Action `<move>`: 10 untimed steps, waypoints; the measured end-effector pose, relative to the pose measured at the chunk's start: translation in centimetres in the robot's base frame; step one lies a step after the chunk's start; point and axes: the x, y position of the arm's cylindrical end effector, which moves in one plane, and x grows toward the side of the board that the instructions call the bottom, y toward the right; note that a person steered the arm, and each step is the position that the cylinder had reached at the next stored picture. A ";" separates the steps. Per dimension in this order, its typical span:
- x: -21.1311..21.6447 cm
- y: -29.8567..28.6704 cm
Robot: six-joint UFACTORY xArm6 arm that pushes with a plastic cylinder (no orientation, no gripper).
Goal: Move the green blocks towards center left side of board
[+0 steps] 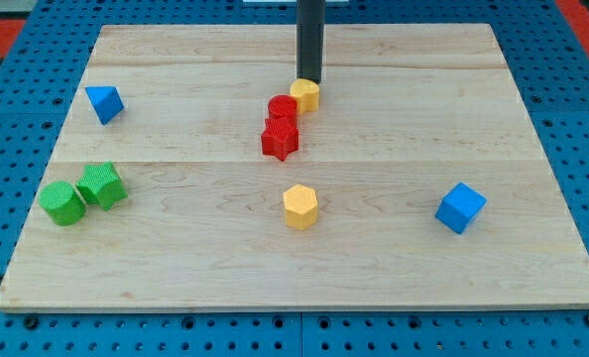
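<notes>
Two green blocks lie at the view's left, below the middle: a green cylinder [61, 202] and a green star-shaped block [101, 184], touching each other. My tip [307, 80] is near the top centre of the wooden board [176, 268], right behind a small yellow block [306, 95] and touching or nearly touching it. The tip is far to the right of and above the green blocks.
A red cylinder [282, 108] and a red star-shaped block [280, 139] sit just below-left of the tip. A yellow hexagonal block [299, 206] lies at centre bottom. A blue cube [460, 207] is at the right, a blue triangular block [104, 102] at upper left.
</notes>
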 end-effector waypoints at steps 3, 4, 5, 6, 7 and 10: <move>-0.5 -0.7; -0.9 -0.7; -1.0 -0.7; -1.0 -0.7; -1.0 -0.9; -1.4 -1.9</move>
